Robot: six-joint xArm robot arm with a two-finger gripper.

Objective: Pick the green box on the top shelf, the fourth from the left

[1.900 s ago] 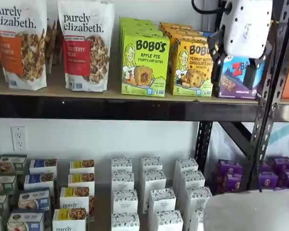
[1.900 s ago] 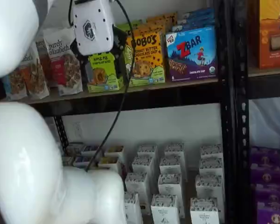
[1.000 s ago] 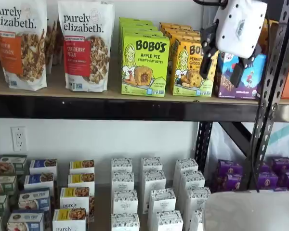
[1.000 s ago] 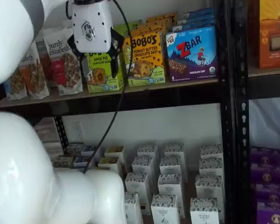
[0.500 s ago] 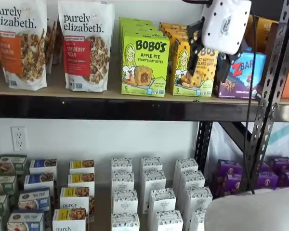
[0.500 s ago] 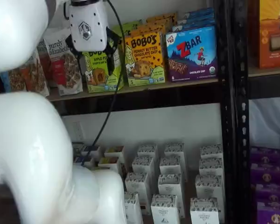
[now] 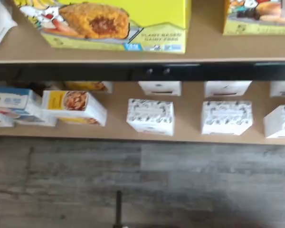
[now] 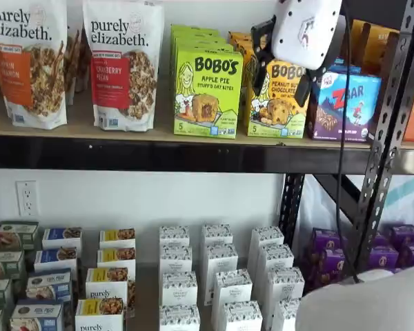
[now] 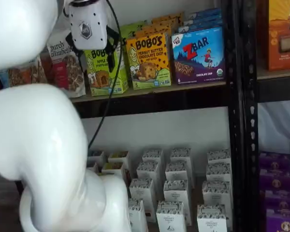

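White-bodied, black-fingered end effector [image 8: 282, 63]: jaws wide, empty, shifted left toward lime-green cardboard Bobo's box [image 8: 208, 93]; grasp pending.

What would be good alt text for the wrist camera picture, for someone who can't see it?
Looking down from the wrist, the lower front of the green box, showing a filled oat bite, stands on the tan top shelf above its black front beam. Beneath it, a lower shelf holds white patterned cartons and a yellow-labelled box, with grey plank floor below.
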